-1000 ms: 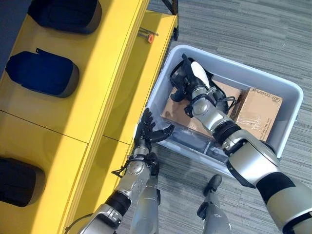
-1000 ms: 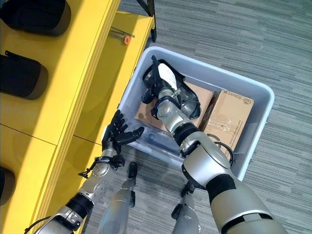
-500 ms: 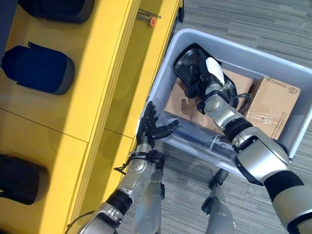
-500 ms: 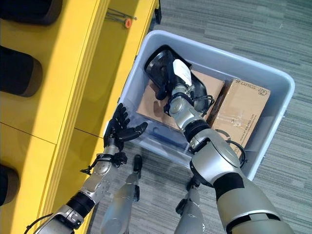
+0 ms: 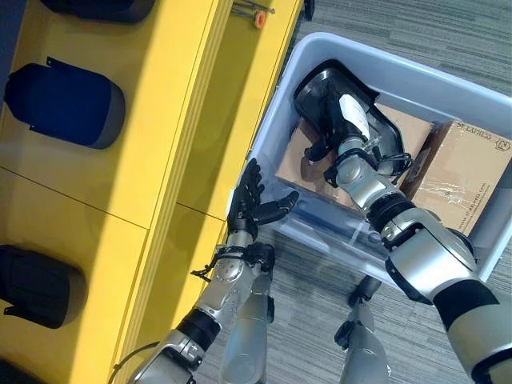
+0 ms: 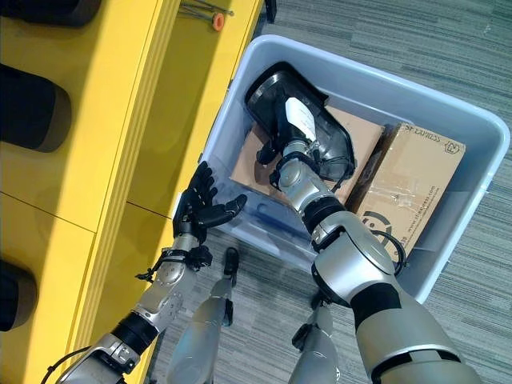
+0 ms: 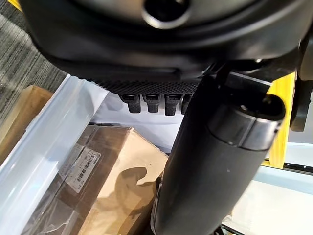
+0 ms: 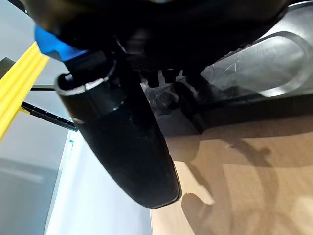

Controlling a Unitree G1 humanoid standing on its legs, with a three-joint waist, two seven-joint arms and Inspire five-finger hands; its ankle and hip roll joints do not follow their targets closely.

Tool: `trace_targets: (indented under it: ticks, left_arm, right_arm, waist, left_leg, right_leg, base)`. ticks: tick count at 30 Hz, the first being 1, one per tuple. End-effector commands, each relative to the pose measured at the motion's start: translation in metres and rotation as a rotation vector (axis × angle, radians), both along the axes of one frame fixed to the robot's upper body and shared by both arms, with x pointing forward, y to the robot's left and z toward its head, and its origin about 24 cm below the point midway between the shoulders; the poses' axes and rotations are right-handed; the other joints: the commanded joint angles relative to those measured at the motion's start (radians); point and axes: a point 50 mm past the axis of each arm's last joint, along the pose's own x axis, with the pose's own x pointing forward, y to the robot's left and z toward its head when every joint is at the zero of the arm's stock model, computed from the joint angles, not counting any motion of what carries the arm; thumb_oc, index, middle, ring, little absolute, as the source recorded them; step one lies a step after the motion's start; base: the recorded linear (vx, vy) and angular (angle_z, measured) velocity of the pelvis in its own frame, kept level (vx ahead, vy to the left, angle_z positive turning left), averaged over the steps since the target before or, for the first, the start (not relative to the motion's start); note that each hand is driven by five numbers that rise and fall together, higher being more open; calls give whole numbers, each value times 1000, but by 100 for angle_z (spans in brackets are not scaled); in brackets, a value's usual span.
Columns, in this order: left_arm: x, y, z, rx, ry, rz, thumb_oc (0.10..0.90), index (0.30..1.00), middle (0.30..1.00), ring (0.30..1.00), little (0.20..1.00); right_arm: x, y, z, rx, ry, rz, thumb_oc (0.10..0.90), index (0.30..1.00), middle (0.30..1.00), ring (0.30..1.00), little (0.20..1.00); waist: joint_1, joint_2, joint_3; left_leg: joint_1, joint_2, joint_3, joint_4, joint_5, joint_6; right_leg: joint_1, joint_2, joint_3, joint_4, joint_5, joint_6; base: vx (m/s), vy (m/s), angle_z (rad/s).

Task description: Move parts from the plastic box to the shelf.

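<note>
One hand working: the right hand (image 5: 332,132) is reaching onto the black part (image 5: 344,112) at the plastic box's (image 5: 400,76) far corner, grip indiscernible; the left hand (image 5: 254,204), fingers spread and empty, is hovering by the box's left side.

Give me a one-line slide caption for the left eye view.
Right hand on the black part in the plastic box; left hand open beside the yellow shelf.

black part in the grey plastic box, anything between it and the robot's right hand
Nothing visible does: the right hand already lies on the black curved plastic part, which rests on the flat brown cardboard box inside the pale grey plastic box.
</note>
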Motion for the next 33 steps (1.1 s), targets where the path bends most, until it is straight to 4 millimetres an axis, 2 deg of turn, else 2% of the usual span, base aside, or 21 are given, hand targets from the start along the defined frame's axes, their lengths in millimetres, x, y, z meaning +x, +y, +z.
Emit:
trace_targets:
  ticks: [1,18,22,23,26,33]
  left_arm:
    - [-2,10,1,45,-4,35,900,1000,1000,1000,1000]
    - [-2,8,1,37,-1,38,900,1000,1000,1000,1000]
    - [-3,10,-1,54,-1,41,900,1000,1000,1000,1000]
    - [-3,10,-1,54,0,41,900,1000,1000,1000,1000]
    - [-3,14,1,58,-18,57,900,1000,1000,1000,1000]
    - [-4,21,0,60,-20,82,900,1000,1000,1000,1000]
  right_arm:
    - [-4,38,91,-52,-277,100,900,1000,1000,1000,1000]
    - [-1,32,79,-62,-236,70,900,1000,1000,1000,1000]
    - [-2,37,64,-303,-221,97,900,1000,1000,1000,1000]
    - [-2,37,64,-303,-221,98,900,1000,1000,1000,1000]
    - [-4,46,56,-445,-236,145,900,1000,1000,1000,1000]
    - [-7,53,50,-542,-244,191,900,1000,1000,1000,1000]
  waist:
    - [20,-37,79]
    - [26,-32,93]
    - [17,-41,93]
    - [17,-41,93]
    - [4,-50,93]
    - [-14,-64,98]
  left_leg:
    - [18,-5,24,15,28,-35]
    - [9,-16,19,15,23,-29]
    - [17,-15,21,16,20,-29]
    - [18,-15,21,16,20,-29]
    - [22,-14,24,16,18,-32]
    - [24,-6,28,22,17,-33]
  right_leg:
    - [140,-88,71,171,-86,79]
    - [144,-90,64,166,-88,81]
    - [151,-91,68,163,-84,81]
    - [151,-91,68,163,-84,81]
    - [151,-89,73,164,-83,82]
    - [144,-85,81,170,-86,79]
  base:
    - [0,0,0]
    - [0,0,0]
    - [0,0,0]
    - [0,0,0]
    - [0,0,0]
    - [0,0,0]
